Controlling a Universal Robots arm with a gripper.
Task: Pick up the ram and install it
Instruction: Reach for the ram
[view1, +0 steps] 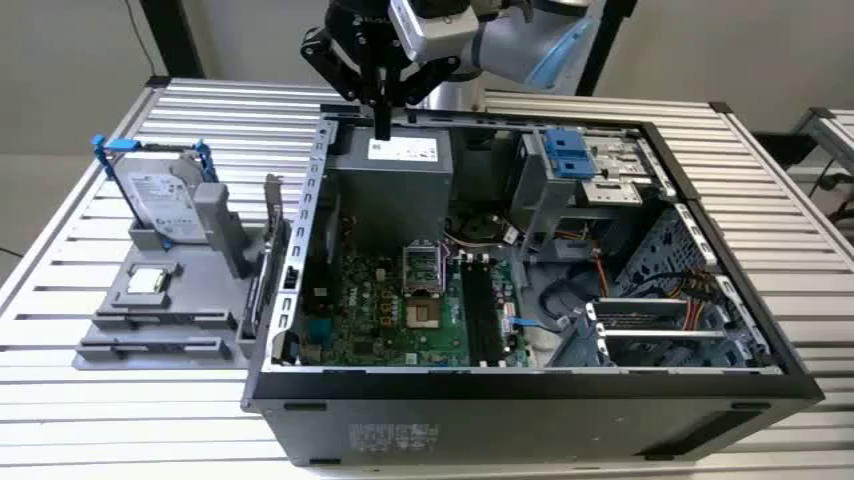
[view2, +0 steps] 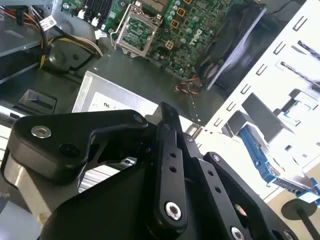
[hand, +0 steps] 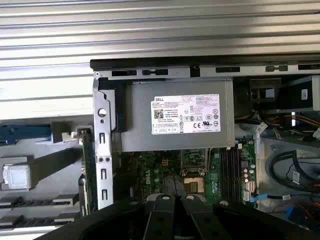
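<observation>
You are looking at a slatted table (view1: 107, 400) that is carrying an open case (view1: 534, 385), lying on its side. Inside it, the power supply (view1: 394, 180) is sitting beside the motherboard (view1: 387, 300). On the exterior view's left, a grey fixture (view1: 160, 320) is holding a hard drive (view1: 160, 200) upright. Your gripper (view1: 383, 135) is hanging above the power supply, its fingers pressing together on nothing. The ram (hand: 88, 170), seen in the first wrist view, is standing on edge in the fixture, in the long low holders at its front end and well apart from the gripper. A small processor chip (view1: 147, 283) is lying flat on the fixture.
</observation>
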